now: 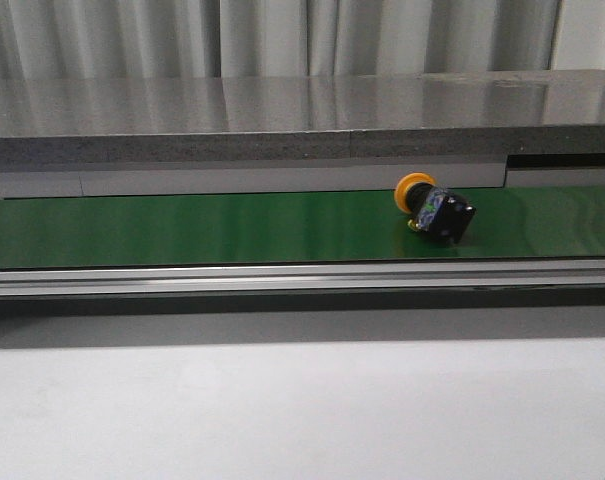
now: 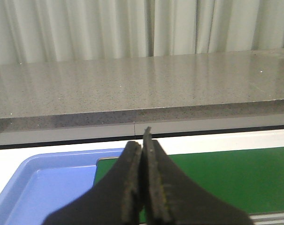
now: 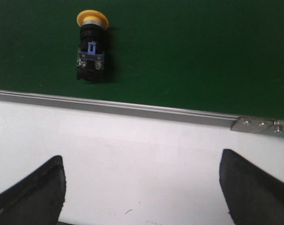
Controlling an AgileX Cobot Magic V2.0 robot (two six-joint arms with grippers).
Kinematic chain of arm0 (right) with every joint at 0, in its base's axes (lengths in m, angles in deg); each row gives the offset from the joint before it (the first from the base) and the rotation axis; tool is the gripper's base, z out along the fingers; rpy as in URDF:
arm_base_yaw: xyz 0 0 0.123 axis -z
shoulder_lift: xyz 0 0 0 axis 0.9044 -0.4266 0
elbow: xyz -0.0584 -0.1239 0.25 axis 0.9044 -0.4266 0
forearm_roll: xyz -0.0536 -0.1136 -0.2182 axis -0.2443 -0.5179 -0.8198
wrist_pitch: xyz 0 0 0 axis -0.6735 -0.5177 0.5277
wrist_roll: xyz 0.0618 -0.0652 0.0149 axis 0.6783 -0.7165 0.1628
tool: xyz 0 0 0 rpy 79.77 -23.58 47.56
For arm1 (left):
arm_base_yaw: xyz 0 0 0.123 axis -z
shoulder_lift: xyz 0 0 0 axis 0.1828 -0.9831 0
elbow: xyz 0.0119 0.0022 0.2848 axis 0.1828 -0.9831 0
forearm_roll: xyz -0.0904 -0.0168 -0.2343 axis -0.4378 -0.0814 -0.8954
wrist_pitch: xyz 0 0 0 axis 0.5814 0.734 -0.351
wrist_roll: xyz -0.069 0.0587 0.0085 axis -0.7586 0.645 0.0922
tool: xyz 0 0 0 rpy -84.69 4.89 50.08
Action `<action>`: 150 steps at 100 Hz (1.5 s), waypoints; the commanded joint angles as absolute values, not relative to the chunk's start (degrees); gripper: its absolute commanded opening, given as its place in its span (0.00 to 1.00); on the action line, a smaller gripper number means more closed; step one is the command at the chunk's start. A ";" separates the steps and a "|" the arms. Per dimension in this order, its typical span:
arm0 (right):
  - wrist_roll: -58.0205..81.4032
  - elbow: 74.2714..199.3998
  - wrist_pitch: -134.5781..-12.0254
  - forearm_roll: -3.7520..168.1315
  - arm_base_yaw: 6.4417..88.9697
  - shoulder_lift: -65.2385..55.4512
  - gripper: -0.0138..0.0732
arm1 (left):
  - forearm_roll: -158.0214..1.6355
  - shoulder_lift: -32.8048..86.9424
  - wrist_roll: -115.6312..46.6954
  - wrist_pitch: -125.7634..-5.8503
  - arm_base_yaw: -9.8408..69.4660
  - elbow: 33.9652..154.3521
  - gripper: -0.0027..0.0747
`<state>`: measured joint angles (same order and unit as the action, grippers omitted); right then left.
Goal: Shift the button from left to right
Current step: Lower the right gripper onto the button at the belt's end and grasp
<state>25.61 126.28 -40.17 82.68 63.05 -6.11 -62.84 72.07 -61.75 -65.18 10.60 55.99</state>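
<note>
The button (image 1: 434, 208) lies on its side on the green belt (image 1: 182, 228), right of centre, yellow cap pointing away toward the grey ledge (image 1: 282, 115). The right claw (image 3: 142, 187) hangs over the white bench (image 3: 132, 150) with its fingers spread wide, nothing between them; the button sits beyond the belt's metal rail (image 3: 118, 108). I'd bring that claw forward over the rail and close across the blocky black body, not the rounded cap, which looks likely to slip. The left claw (image 2: 142, 187) is pressed together, empty, above a blue tray (image 2: 43, 187). Pale curtains (image 1: 182, 35) hang behind.
</note>
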 commanded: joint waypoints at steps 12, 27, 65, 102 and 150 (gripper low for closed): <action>22.98 133.16 -42.49 84.23 63.13 -13.42 0.91 | -63.67 71.53 -61.69 -69.77 11.03 57.54 0.01; 21.57 136.08 -43.74 84.23 63.13 -19.21 0.91 | -63.67 71.53 -61.69 -69.77 11.03 57.54 0.01; 17.05 143.57 -43.98 86.30 63.13 -31.01 0.91 | -63.67 71.53 -61.69 -69.77 11.03 57.54 0.01; 16.14 145.07 -46.16 87.33 63.13 -38.59 0.91 | -63.67 71.53 -61.69 -69.77 11.03 57.54 0.01; 16.14 145.07 -44.93 86.96 63.13 -42.04 0.47 | -63.67 71.53 -61.69 -69.77 11.03 57.54 0.01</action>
